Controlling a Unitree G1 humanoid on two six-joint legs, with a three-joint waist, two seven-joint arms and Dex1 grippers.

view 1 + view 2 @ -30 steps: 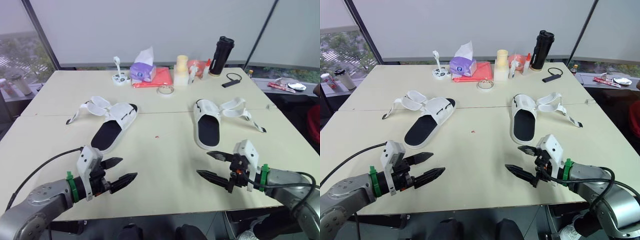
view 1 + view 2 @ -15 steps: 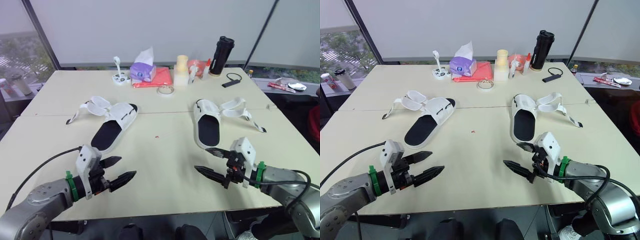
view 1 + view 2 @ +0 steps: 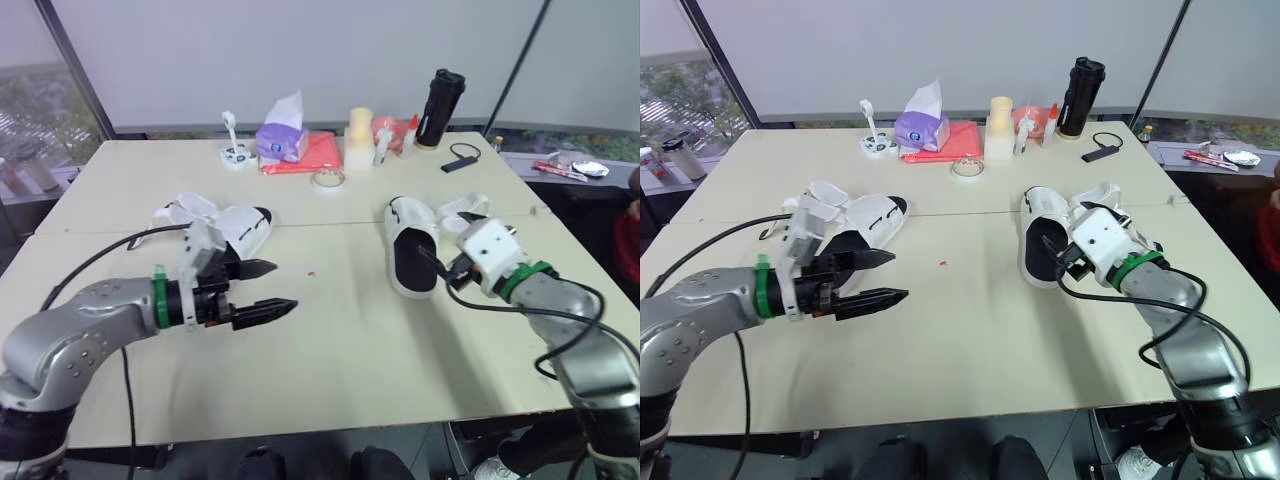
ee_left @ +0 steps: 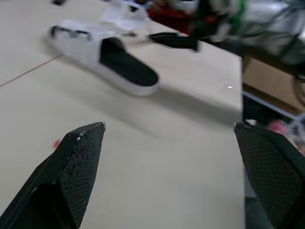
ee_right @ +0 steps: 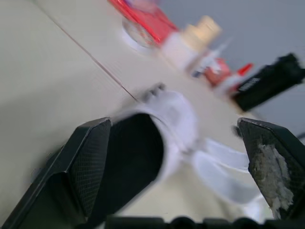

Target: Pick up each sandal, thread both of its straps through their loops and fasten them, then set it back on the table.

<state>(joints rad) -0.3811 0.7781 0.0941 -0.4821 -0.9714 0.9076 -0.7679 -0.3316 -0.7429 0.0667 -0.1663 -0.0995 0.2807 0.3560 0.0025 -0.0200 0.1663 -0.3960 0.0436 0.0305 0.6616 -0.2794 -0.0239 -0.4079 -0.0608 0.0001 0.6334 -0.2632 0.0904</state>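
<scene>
White with black insoles: left sandal (image 3: 878, 215), right sandal (image 3: 1032, 215); cream tabletop (image 3: 970, 320); purple tissue pack (image 3: 920, 130); black flask (image 3: 1081, 95).

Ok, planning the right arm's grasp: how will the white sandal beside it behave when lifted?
The white, black-insoled sandal looks like moulded foam, so probably light and stiff. Its loose white straps lie splayed, so they will likely flop and dangle.

My silver-grey arms (image 3: 70, 330) carry green wrist bands (image 3: 160, 297), white housings (image 3: 487, 250), black cables (image 3: 130, 238); my left end effector (image 3: 286, 285) has textured black fingers (image 4: 78, 162).
</scene>
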